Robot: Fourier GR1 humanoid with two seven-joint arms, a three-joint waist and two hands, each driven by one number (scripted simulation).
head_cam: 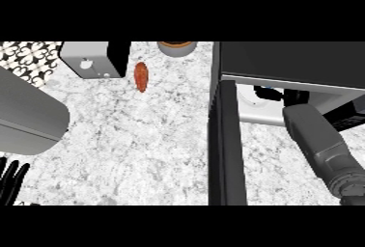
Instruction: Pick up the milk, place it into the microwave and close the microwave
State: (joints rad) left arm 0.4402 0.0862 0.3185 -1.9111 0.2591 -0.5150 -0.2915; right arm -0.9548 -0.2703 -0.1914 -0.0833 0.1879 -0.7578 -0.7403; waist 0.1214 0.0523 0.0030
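Placing step: milk [264, 89] is glimpsed inside the microwave [285, 62] beside the right hand [296, 98], whose grasp cannot be told; left hand [10, 176] is seen spread, lower left. Next: release, withdrawal, door [228, 144] to be shut.

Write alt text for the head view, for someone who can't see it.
The right hand reaches inside the open microwave, whose door stands wide. The left hand rests open at the lower left; an orange-red vegetable lies on the counter.
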